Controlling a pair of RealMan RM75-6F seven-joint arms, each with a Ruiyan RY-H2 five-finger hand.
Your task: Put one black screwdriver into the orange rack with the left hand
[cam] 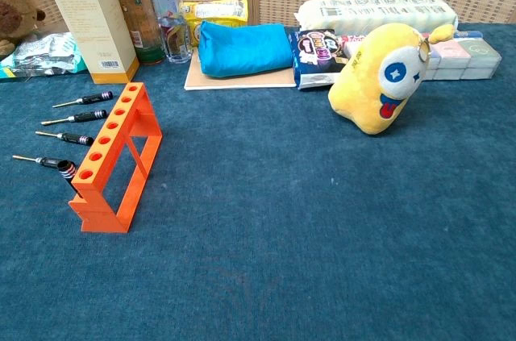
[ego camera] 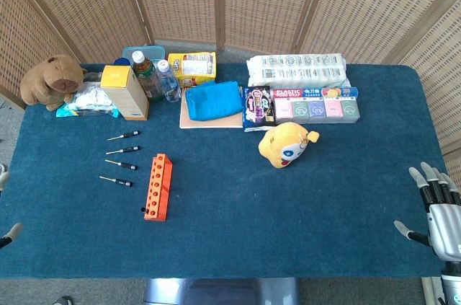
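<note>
The orange rack (ego camera: 157, 187) (cam: 113, 155) stands on the blue table left of centre, its row of holes facing up. Several black screwdrivers lie in a column just left of it; the nearest (ego camera: 115, 181) (cam: 40, 162) has its handle by the rack. A small black piece (ego camera: 142, 209) sits at the rack's near left corner. Only a thumb tip and a finger sliver of my left hand (ego camera: 9, 234) show at the left edge of the head view, apart and holding nothing. My right hand (ego camera: 436, 208) hovers at the table's right edge, fingers spread and empty.
A yellow plush toy (ego camera: 286, 144) (cam: 383, 75) sits mid-table. Along the back are a brown plush (ego camera: 50, 80), a tan carton (ego camera: 126, 92), bottles (ego camera: 155, 74), a blue pouch (ego camera: 214, 99), snack packs (ego camera: 317, 105) and a tissue pack (ego camera: 297, 68). A wicker screen stands behind.
</note>
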